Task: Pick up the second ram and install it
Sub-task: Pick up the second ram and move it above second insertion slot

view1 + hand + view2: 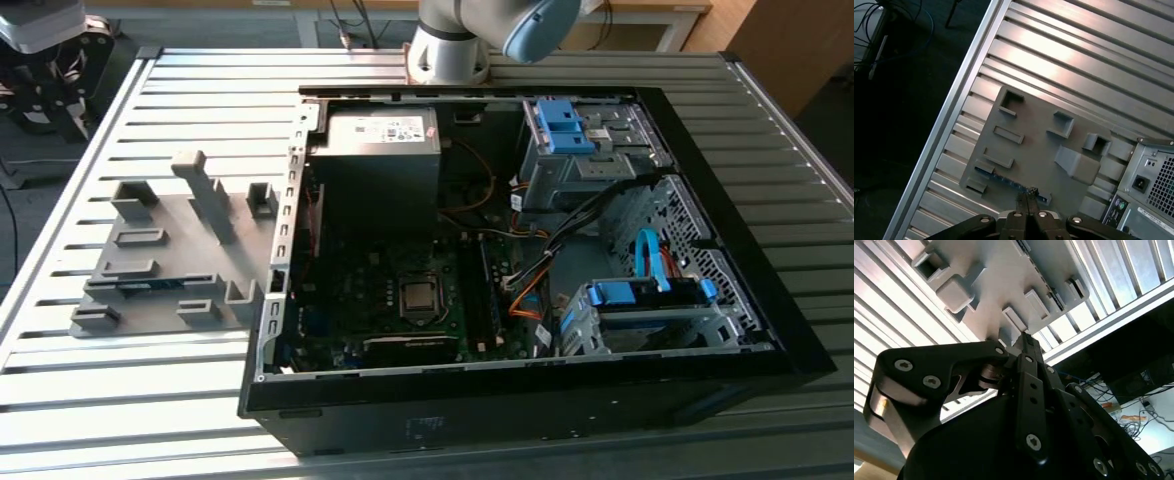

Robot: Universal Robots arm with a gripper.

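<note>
My claw [1027, 192] is closed, fingertips together, empty, hovering above the second ram [1004, 179]. That stick lies slotted in the grey fixture plate [1039, 145], at nine o'clock from the computer case [534, 420] in the exterior view.

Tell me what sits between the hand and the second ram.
Nothing: in the first wrist view the hand hangs right over the second ram, which lies in the grey fixture plate, with only open air between.
</note>
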